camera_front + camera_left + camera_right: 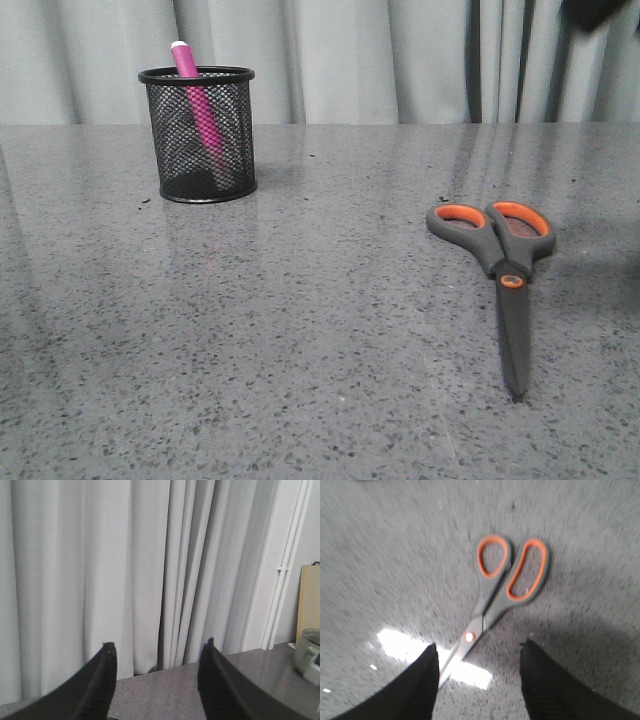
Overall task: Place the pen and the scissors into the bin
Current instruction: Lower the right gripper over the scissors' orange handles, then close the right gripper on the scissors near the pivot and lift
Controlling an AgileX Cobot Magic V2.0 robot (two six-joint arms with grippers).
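The pink pen (pixel 200 105) stands tilted inside the black mesh bin (pixel 200 135) at the back left of the table. The scissors (pixel 505 270) lie flat and closed at the right, handles away from me, blades pointing to the front. In the right wrist view the scissors (pixel 500 587) lie below my right gripper (pixel 480 647), which is open and empty above the blades near the pivot. My left gripper (pixel 159 647) is open and empty, raised and facing the curtain. Neither gripper shows in the front view, apart from a dark part at the top right corner.
The grey speckled table (pixel 300 330) runs back to a pale curtain (pixel 350 60). In the left wrist view a pale container (pixel 311 652) and a wooden board (pixel 310 597) stand at the table's far side. A bright light reflection (pixel 402 647) lies by the scissor blades.
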